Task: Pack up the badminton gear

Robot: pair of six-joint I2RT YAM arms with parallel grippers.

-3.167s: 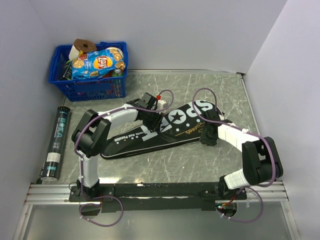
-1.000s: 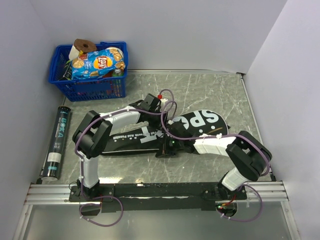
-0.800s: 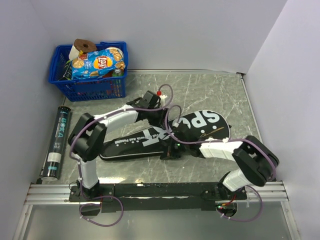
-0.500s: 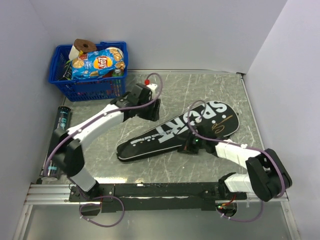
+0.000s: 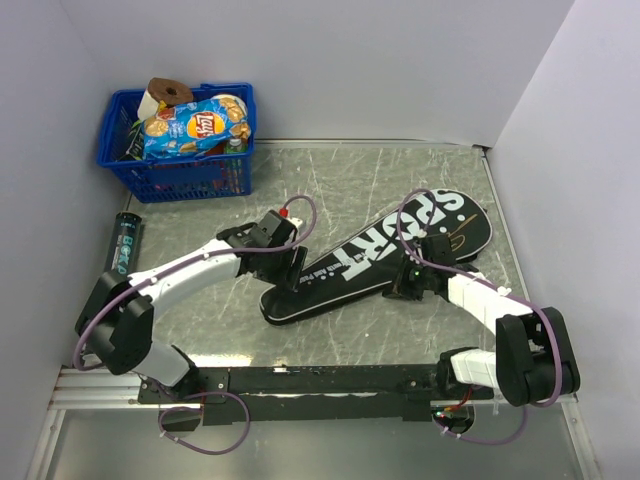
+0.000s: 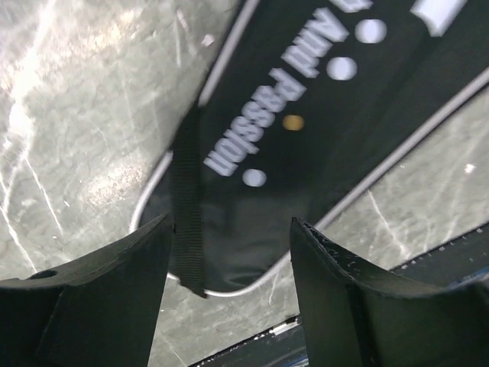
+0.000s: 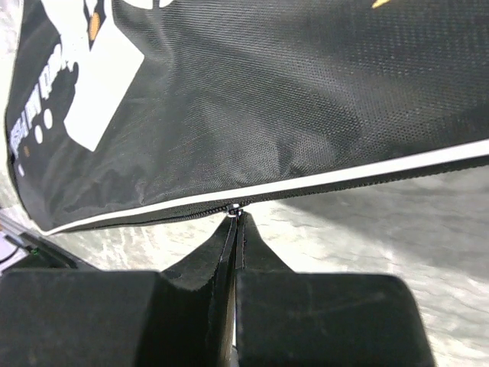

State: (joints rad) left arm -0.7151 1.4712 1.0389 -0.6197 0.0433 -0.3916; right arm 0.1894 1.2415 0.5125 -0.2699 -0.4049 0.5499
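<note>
Tabletop (image 5: 400, 180): carries the black SPORT racket cover (image 5: 345, 268); I see it lying diagonally, head at far right.
Tube (image 5: 124, 238): at the left edge, well apart from both tools.
Left tool (image 6: 229, 229): jaws wide, above the cover's narrow handle end, with the strap (image 6: 187, 206) between my fingers.
Right tool (image 7: 237, 225): pinched on the zipper pull (image 7: 235, 207) at the cover's near edge.

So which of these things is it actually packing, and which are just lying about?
Part of the job: black "SPORT" racket cover, its zipper pull pinched in the right gripper; dark cylindrical tube.
Lying about: blue basket, Lay's chips bag, roll.
</note>
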